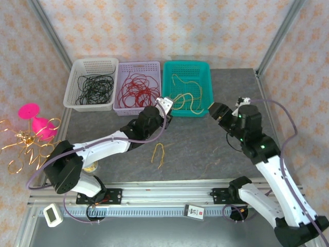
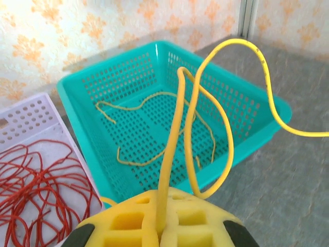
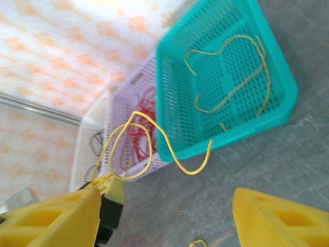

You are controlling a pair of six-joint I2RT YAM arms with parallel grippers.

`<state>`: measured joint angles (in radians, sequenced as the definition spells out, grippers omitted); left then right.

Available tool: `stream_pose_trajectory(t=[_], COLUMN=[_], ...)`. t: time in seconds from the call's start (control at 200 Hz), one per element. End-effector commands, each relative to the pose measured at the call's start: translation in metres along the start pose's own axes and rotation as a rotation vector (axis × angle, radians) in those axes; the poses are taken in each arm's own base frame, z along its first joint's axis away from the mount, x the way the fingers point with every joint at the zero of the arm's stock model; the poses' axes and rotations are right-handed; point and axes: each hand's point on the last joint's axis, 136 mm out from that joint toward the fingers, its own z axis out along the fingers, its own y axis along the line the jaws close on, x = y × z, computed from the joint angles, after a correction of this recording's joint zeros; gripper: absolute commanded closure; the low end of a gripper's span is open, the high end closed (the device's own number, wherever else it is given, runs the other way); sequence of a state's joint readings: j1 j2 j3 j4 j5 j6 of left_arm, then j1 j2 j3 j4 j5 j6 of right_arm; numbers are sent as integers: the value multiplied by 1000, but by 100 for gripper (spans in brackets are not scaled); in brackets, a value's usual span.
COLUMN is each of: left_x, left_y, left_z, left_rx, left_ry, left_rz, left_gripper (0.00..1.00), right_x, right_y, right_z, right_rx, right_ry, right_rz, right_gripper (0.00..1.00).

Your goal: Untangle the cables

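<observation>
The left gripper [image 2: 160, 226] clenches 1 looped thin yellow wire [image 2: 172, 139] beside the teal perforated plastic basket [image 2: 247, 149]. The wire's far end hangs free. The right gripper [image 3: 167, 216] hangs spread, grasping nothing. Thin red wires [image 2: 41, 180] lie in the lavender plastic basket [image 2: 25, 116].

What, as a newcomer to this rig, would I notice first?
The left gripper holds a looping yellow cable up beside the teal basket. Left of it, a lilac basket holds red cables, a white basket black wires. The right gripper hangs open nearby.
</observation>
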<state>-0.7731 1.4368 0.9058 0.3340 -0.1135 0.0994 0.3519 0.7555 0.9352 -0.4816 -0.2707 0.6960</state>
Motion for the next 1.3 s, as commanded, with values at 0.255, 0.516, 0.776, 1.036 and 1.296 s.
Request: stream_pose_trajectory(t=[0.255,0.516,0.776,1.036,1.296], left_x=[-54,-53,-55,-57,-50], left_y=[-7,-11,-16,-15,-14], left_z=[-33,-36,-44,-42,-36], left_rx=[14,32,75,72,49], left_ry=[-190,-183,-203,-201,-172], left_rz=[-97,-94,-105,-119,-113], left_gripper=[100,100,100,100,100], right_x=[47,35,31,33,17], right_y=[-14,4,3,-7,13], right_z=[39,55,61,60,44], right_rx=[-124,-209,-189,-148,-219], right_ry=[150,116,109,113,63], right_rz=[198,209,151,109,95], right_gripper=[29,34,50,56,54])
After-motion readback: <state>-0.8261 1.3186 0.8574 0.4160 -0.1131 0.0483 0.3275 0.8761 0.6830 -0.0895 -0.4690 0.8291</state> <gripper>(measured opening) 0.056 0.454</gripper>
